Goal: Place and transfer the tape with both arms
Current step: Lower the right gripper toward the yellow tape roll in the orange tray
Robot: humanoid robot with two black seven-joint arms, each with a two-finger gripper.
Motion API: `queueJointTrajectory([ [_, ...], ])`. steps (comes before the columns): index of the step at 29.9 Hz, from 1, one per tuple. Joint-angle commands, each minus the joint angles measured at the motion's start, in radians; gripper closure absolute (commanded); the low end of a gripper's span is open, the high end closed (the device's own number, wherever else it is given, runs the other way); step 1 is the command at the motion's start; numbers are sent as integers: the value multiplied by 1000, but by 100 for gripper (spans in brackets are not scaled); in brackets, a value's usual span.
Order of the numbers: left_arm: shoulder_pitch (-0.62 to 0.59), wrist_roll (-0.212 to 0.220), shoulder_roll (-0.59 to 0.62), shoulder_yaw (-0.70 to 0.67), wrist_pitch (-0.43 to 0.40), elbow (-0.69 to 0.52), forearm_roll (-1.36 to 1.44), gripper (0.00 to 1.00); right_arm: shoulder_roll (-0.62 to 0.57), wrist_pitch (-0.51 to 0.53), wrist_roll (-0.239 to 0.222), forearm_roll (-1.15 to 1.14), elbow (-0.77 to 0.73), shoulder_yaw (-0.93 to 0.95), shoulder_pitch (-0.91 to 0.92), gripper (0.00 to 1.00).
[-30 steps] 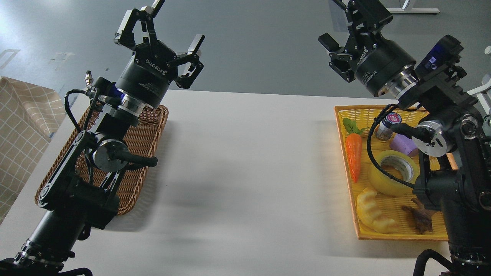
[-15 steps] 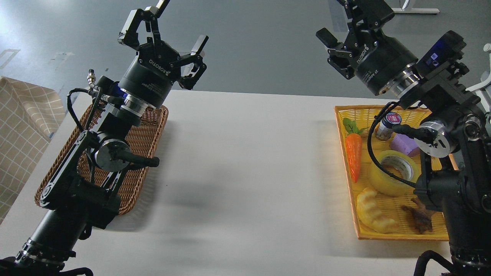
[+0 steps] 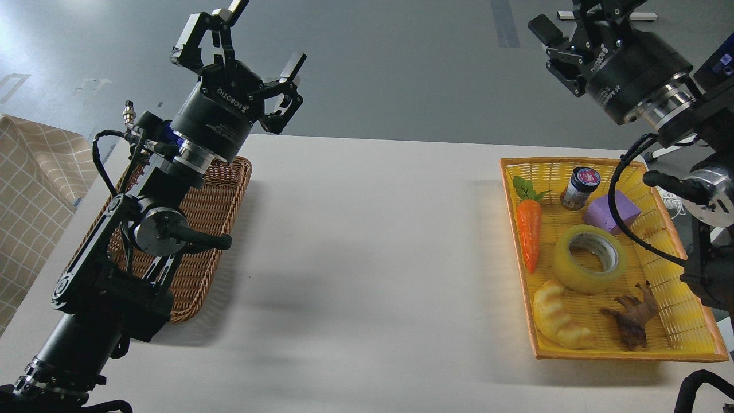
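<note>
Judging from how things lie, the job has not started: the tape [image 3: 589,258] sits flat in the yellow tray [image 3: 697,321] on the right side of the table [image 3: 367,258], core facing up, untouched by either arm. It lies between the carrot [image 3: 528,232] and the tray's right wall, with the purple block [image 3: 611,210] just behind it, the croissant toy [image 3: 555,316] in front and a brown figure [image 3: 631,315] near its front right. A small jar [image 3: 579,187] stands at the back of the tray. The left gripper [image 3: 243,46] is raised above the far end of the wicker basket [image 3: 200,229], its jaws spread wide and holding nothing. The right gripper [image 3: 565,23] is high at the top right, well clear of the tray; its fingertips run off the top edge, so I cannot tell how far it is open, and nothing is seen in it. All steps remain: pick-up from the tray, hand-over between arms, and set-down, presumably in the basket, where no tape shows. Legible writing: "ROBOTIQ" in white on the left gripper body, with smaller white print below that I cannot read. The right gripper body carries part of the same mark and unreadable small print. The jar lid bears a red-and-white label, too small to read.
</note>
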Motion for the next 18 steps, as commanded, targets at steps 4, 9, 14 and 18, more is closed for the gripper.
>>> queueJointTrajectory([
  [4,0,1,-2,-2,3,0,1,2,-212,43,27,-1,26,-8,-1,11],
  [9,0,2,3,-5,6,1,1,2,-345,87,148,0,47,-9,-13,1],
  [14,2,2,5,-5,8,0,3,2,-479,113,239,-3,98,-5,-73,1],
  [18,5,2,5,-7,8,1,3,2,-591,113,238,-59,96,-11,-134,0],
])
